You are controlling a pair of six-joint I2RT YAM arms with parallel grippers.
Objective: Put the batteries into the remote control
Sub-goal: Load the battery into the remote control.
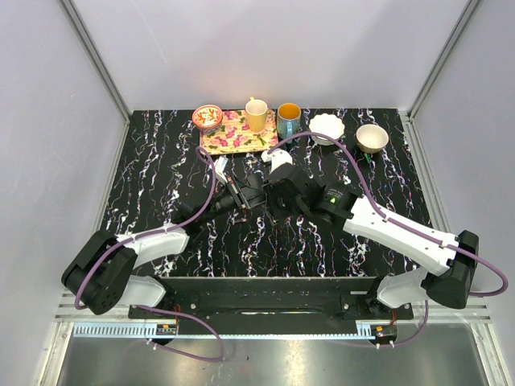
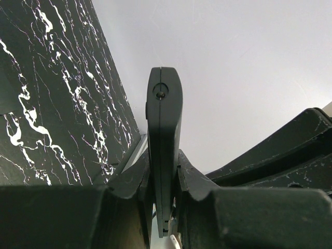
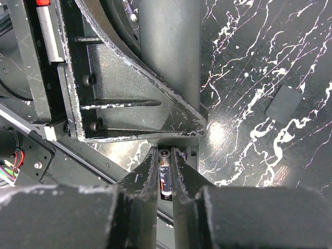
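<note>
My left gripper [image 2: 164, 162] is shut on the remote control [image 2: 164, 119], a slim black bar held edge-on and sticking out past the fingertips. My right gripper [image 3: 165, 156] is shut on a battery [image 3: 165, 179], a small dark cylinder with a metal end cap, gripped lengthwise between the fingers. Its tip sits right under the left gripper's body [image 3: 129, 98]. From above, the left gripper [image 1: 241, 193] and the right gripper [image 1: 272, 195] meet at the middle of the table. The remote between them is hard to make out there. One other battery shows.
A flat dark grey rectangular piece [image 3: 284, 104] lies on the marbled table to the right. At the back stand a floral tray [image 1: 237, 135], a small red bowl [image 1: 208, 117], a yellow mug [image 1: 257, 114], a teal mug [image 1: 289, 119] and two bowls [image 1: 327, 127], [image 1: 372, 138].
</note>
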